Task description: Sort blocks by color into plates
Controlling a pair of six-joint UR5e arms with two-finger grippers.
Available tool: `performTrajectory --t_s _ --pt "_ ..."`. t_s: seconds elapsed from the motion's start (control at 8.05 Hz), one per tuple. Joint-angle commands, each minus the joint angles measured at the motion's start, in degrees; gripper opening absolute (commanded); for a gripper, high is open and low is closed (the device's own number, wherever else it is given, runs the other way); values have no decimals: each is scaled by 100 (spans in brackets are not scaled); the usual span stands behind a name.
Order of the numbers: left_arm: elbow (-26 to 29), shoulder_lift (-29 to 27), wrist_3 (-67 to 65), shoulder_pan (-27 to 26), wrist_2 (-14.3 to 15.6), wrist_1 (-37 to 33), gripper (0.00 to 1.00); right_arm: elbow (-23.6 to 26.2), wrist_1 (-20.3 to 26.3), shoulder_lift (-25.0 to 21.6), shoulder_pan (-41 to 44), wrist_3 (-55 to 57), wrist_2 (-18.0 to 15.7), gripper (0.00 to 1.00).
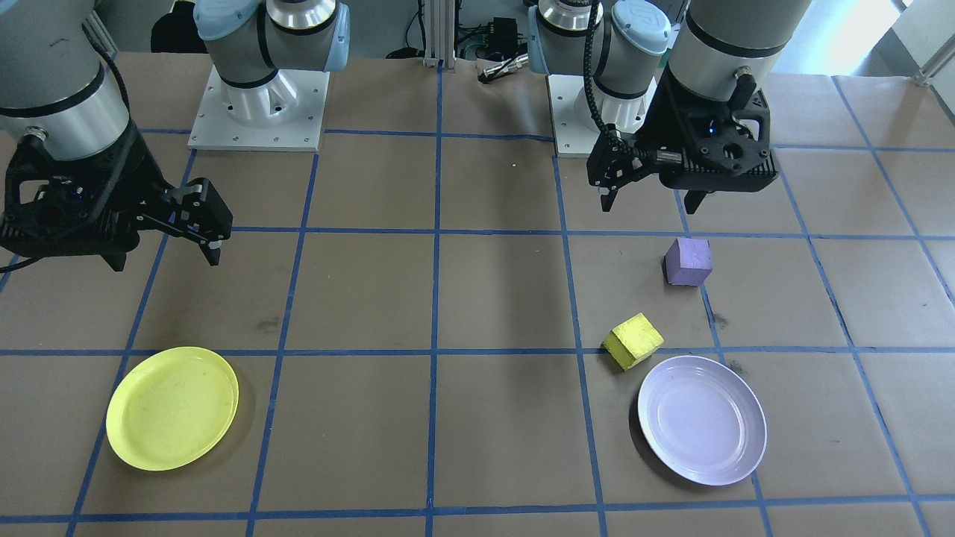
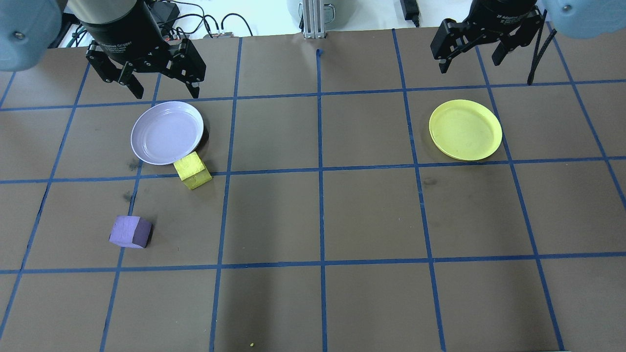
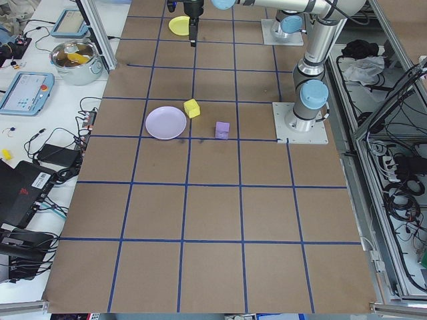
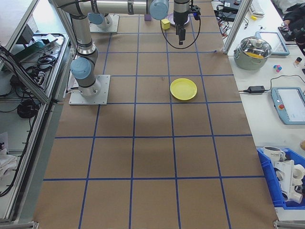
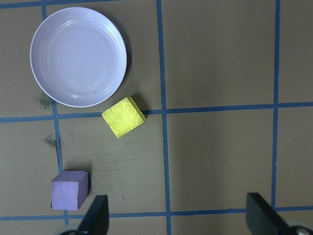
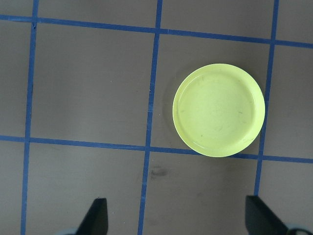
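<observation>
Tools on both arms hang spread wide and empty above the counter [image 2: 342, 220], and neither block has reached a plate. Your left tool [image 2: 159, 80] hovers on the robot's side of the lavender plate [image 2: 167, 132]; your right tool [image 2: 472, 51] hovers short of the yellow plate [image 2: 465, 129], well apart from either block.

Both blocks sit on the left arm's side of the counter. In the overhead view, the yellow block [image 2: 192, 170] lies just beside the lavender plate's near edge, seemingly touching or almost touching the rim, turned at an angle to the blue tape grid [image 2: 320, 171]. The purple block [image 2: 130, 231] lies nearer the robot's base and slightly further to its left, apart from the plate.

From the left wrist camera, the purple block [image 5: 70, 189] shows just beside the lower-left finger, with the yellow block [image 5: 123, 117] and lavender plate [image 5: 78, 56] further up the picture. Your left arm is plainly the nearer one for both blocks. The purple block probably comes first, as its plate is close. The cubes have no long axis, so only the yaw of the fingers matters. The yellow block must cross the whole counter, so expect a long carry or a hand-over towards the right arm.
</observation>
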Motion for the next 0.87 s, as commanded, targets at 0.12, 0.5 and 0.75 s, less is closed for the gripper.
performTrajectory --t_s 0.12,0.5,0.75 --pt "-11 -6 19 20 -13 -1 100 68 1 0 0 4 -23 100" --pt "-108 -76 577 238 4 8 100 112 1 9 -9 -57 -58 100" --pt "-457 37 748 861 30 -62 100 112 -8 9 -9 -57 -59 100"
